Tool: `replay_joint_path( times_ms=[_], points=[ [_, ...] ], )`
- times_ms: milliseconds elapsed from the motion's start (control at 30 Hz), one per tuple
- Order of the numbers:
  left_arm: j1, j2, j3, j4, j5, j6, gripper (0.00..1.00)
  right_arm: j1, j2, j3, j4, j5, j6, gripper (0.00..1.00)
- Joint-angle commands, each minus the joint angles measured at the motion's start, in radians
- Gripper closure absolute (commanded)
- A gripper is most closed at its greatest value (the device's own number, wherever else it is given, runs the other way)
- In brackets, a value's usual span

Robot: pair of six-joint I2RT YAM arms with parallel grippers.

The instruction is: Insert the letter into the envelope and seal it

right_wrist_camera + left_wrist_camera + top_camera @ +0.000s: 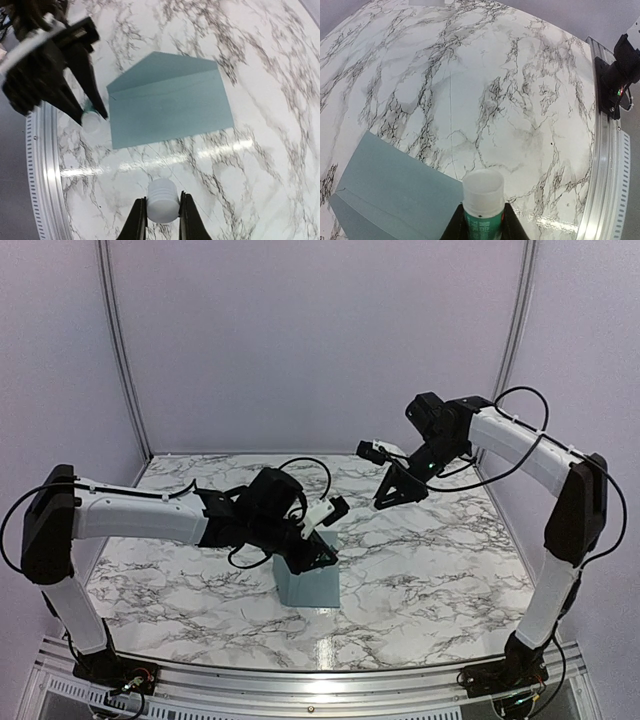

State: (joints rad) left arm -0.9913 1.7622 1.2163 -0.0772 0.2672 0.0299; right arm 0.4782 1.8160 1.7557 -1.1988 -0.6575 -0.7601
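A: Envelope (170, 107), where is it and which way does it lie?
B: Flat on the table (260, 165). In the right wrist view the long axis runs across the frame, slightly tilted. The flap is open and lies flat, its tip pointing to the top of that view.
A: And the top view?
B: Near the middle-front of the table, partly under the left gripper (322, 558). Can't read the axis there.
A: Materials?
B: Matte blue-grey paper, rectangular body, triangular flap, crisp fold line. The table is a glossy white marble print with grey veins. A ribbed metal rail (42, 190) runs along the table's edge.
A: Left gripper?
B: Clamped on a glue stick (482, 200) with a green label and a cloudy white round top. The tip is just beside the envelope's short edge; contact unclear.
A: Right gripper (163, 217)?
B: Closed on a cap (163, 199), a white ridged cylinder. It's raised off the table, apart from the envelope.
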Motion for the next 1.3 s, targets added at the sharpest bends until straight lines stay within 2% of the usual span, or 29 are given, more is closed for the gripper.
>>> replay_joint_path(
  times_ms=[0,300,600,833,1267],
  points=[
    [0.002,-0.052,-0.033,0.029,-0.017,-0.021,1.0,-0.075,-0.048,-0.1,0.204,0.187,0.176,1.0],
    [0.001,-0.108,-0.111,0.275,-0.063,-0.16,1.0,-0.217,-0.097,-0.355,0.428,0.339,0.306,1.0],
    [-0.004,-0.116,-0.092,0.299,-0.092,-0.22,1.0,-0.234,-0.088,-0.535,0.538,0.553,0.298,1.0],
    [-0.007,-0.152,-0.125,0.313,-0.135,-0.233,1.0,-0.235,-0.085,-0.622,0.593,0.552,0.301,1.0],
    [-0.007,-0.17,-0.144,0.315,-0.164,-0.235,1.0,-0.233,-0.058,-0.644,0.595,0.536,0.289,0.9]
  ],
)
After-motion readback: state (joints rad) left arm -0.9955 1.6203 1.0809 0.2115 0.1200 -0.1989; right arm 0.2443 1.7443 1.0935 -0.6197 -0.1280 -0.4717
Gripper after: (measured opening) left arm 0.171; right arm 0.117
